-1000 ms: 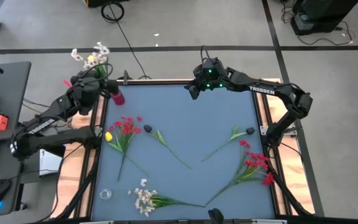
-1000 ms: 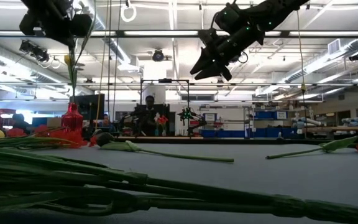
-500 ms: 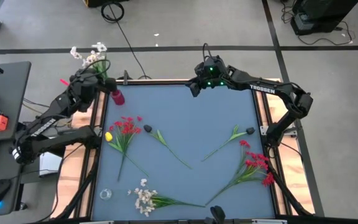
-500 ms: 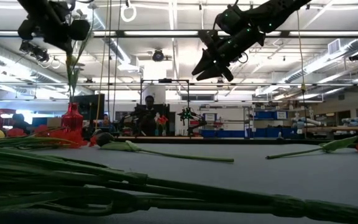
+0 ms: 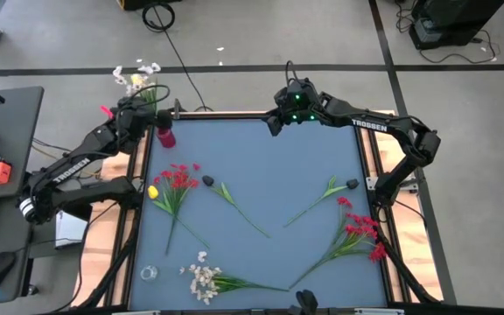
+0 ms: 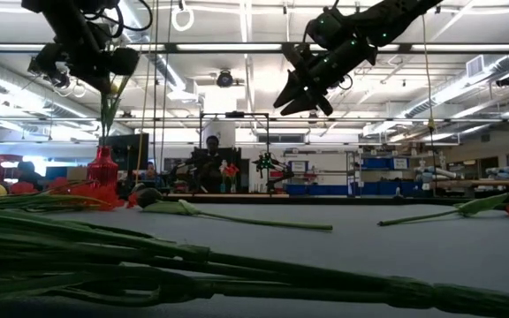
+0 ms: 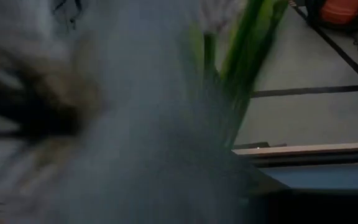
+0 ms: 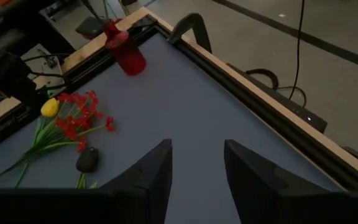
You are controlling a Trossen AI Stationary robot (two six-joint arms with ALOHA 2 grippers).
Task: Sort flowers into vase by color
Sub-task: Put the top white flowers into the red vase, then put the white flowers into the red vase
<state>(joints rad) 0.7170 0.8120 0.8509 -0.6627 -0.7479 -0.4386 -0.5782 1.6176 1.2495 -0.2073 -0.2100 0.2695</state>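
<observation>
Red vase [image 5: 165, 136] stands at the table's far left corner; green stems [image 6: 109, 110] rise from its mouth, white blossoms [image 5: 138, 73] above. Left gripper [image 5: 135, 111] is seen at those stems, finger state unreadable (wrist view blurred). Right gripper [image 8: 196, 169] is held spread, empty, over the far edge. Remaining flowers [image 5: 175, 182] are left lying on the table [image 5: 269, 166].

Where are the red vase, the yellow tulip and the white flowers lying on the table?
red vase [image 5: 165, 136], high view, body.
yellow tulip [image 5: 153, 192], high view, blossom.
white flowers [image 5: 204, 281], high view, blossom cluster.
</observation>
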